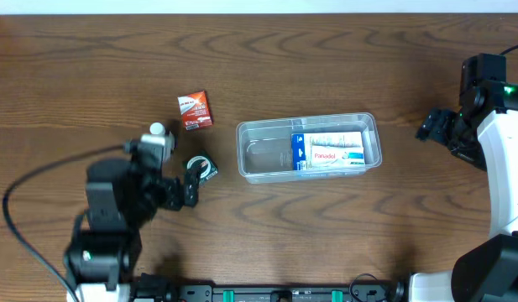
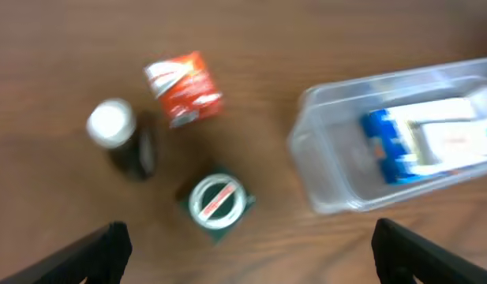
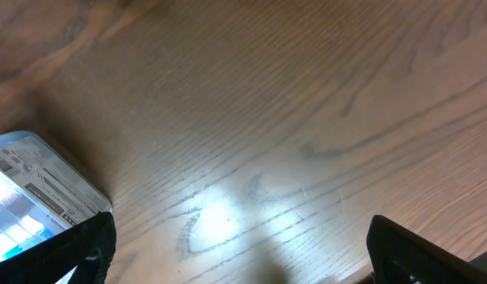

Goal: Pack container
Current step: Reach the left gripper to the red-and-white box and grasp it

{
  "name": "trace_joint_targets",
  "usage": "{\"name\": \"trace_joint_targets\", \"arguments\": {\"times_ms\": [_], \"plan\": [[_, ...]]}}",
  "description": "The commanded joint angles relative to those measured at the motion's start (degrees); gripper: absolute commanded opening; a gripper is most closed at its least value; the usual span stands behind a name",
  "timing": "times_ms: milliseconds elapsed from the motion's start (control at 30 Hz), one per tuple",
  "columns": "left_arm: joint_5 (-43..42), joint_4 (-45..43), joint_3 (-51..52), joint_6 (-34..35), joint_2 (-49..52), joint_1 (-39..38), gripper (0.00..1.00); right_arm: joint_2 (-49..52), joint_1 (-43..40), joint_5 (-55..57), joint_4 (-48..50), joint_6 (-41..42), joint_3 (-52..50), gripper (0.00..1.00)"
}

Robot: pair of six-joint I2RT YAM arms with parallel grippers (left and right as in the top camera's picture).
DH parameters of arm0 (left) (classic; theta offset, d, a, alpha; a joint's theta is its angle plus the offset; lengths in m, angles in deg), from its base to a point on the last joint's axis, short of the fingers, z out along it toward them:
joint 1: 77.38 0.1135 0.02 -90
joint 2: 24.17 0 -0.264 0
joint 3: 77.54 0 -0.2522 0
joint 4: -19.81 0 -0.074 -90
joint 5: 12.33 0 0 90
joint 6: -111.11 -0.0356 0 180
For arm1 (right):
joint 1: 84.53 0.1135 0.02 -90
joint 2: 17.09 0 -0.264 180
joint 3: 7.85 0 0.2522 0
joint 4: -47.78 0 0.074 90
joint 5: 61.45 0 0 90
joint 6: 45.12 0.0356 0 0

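Observation:
The clear plastic container (image 1: 267, 157) lies at the table's middle with a blue and white Panadol box (image 1: 332, 151) in its right half. It also shows in the left wrist view (image 2: 330, 166). A dark green box with a white ring print (image 1: 201, 167) lies left of it, seen in the left wrist view (image 2: 216, 202) too. A red and white box (image 1: 195, 110) sits further back. A small dark bottle with a white cap (image 1: 157, 132) stands by my left arm. My left gripper (image 2: 247, 252) is open and empty, just short of the green box. My right gripper (image 3: 243, 248) is open and empty over bare wood at the right.
The container's right end and the Panadol box (image 3: 30, 197) show at the left edge of the right wrist view. The table's front edge runs along the bottom of the overhead view. A black cable (image 1: 23, 210) loops at the left.

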Motion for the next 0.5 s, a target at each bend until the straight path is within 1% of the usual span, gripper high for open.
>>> {"name": "trace_joint_targets", "arguments": {"times_ms": [0, 100, 267, 367, 400, 467], "plan": [[-8.52, 0.37, -6.51, -4.02, 4.63, -1.09, 0.98, -0.24, -0.33, 0.35, 0.02, 0.31, -0.13, 0.99], [-9.77, -0.79, -10.08, -3.98, 7.67, -2.19, 0.98, -0.24, -0.33, 0.35, 0.02, 0.31, -0.13, 0.99], [-15.41, -6.91, -10.38, -3.87, 9.55, -2.47, 0.98, -0.24, -0.33, 0.35, 0.02, 0.28, -0.13, 0.99], [-15.43, -10.86, -10.38, -1.95, 10.69, -2.47, 0.98, -0.24, -0.33, 0.35, 0.02, 0.31, -0.13, 0.99], [-14.86, -12.9, -10.38, -0.26, 11.28, -2.47, 0.98, -0.24, -0.33, 0.35, 0.02, 0.28, -0.13, 0.99], [-11.43, -16.63, -10.93, 6.4, 13.29, -2.47, 0.98, -0.24, -0.33, 0.35, 0.02, 0.28, -0.13, 0.99]]}}
